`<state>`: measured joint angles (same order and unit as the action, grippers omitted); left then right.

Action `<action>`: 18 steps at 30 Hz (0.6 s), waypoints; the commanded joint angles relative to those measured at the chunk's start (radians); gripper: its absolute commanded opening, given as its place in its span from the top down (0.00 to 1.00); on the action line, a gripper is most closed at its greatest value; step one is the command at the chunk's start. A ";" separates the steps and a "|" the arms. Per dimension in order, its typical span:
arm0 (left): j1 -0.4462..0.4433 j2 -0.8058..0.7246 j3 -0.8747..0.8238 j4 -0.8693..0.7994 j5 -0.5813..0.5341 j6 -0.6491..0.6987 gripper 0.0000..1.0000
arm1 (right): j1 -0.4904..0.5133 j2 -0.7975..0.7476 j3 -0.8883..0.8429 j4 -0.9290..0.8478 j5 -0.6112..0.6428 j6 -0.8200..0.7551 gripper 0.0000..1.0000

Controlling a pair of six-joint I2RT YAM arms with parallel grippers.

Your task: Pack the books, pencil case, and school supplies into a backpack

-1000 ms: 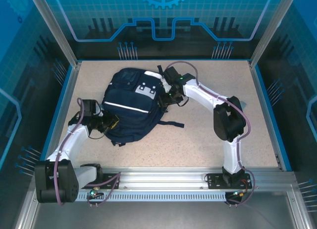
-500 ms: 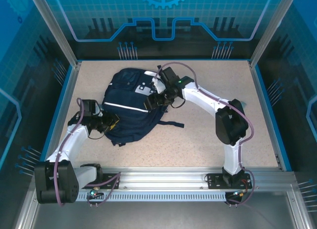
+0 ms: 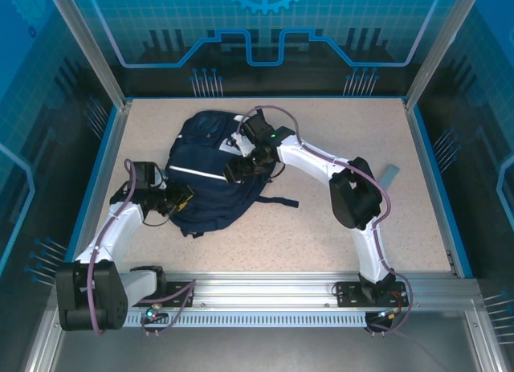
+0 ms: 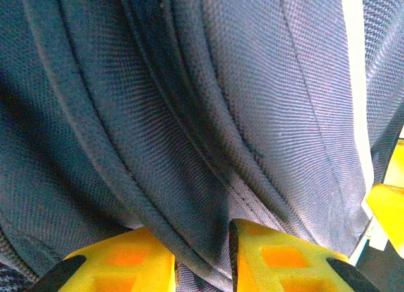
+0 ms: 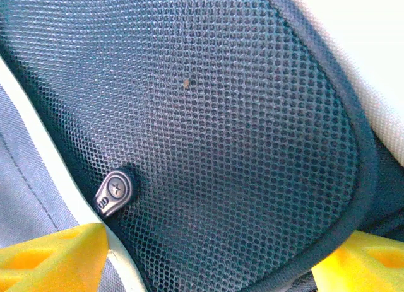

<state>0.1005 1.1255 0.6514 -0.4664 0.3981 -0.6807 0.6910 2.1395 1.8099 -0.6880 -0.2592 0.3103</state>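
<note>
The navy backpack point(image 3: 210, 175) with a white stripe lies left of centre on the speckled table. My left gripper point(image 3: 178, 202) is at its lower left edge. In the left wrist view its yellow fingers point(image 4: 287, 257) are shut on a fold of the backpack's fabric point(image 4: 189, 115). My right gripper point(image 3: 233, 169) hovers over the middle of the pack with its jaws open wide. Its wrist view shows the dark mesh pocket point(image 5: 208, 115) and a small metal tab point(image 5: 115, 192), with one yellow fingertip point(image 5: 57, 257) on each side. The books, pencil case and school supplies are out of view.
A dark strap point(image 3: 277, 201) trails from the pack toward the table's centre. A small grey object point(image 3: 388, 177) lies beside the right arm's elbow. Blue walls edge the table. Bare table lies in front and to the right.
The right arm has swung left, from the pack's right edge to over its middle, and its jaws have opened wider. The left gripper and the pack have stayed put.
</note>
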 commanded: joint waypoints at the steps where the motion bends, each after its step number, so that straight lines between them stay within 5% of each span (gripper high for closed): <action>1: 0.012 0.003 0.001 0.020 0.010 -0.008 0.72 | 0.029 0.045 0.050 -0.033 0.089 -0.008 0.17; 6: 0.011 0.005 -0.003 0.028 0.012 -0.017 0.72 | 0.060 0.083 0.128 -0.124 0.115 -0.039 0.18; 18: 0.011 0.017 -0.012 0.057 0.020 -0.034 0.72 | 0.056 -0.139 -0.138 -0.033 -0.271 -0.039 0.17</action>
<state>0.1032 1.1320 0.6441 -0.4492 0.3981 -0.6937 0.7277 2.0430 1.6989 -0.7280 -0.3717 0.2943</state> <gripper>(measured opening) 0.280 0.835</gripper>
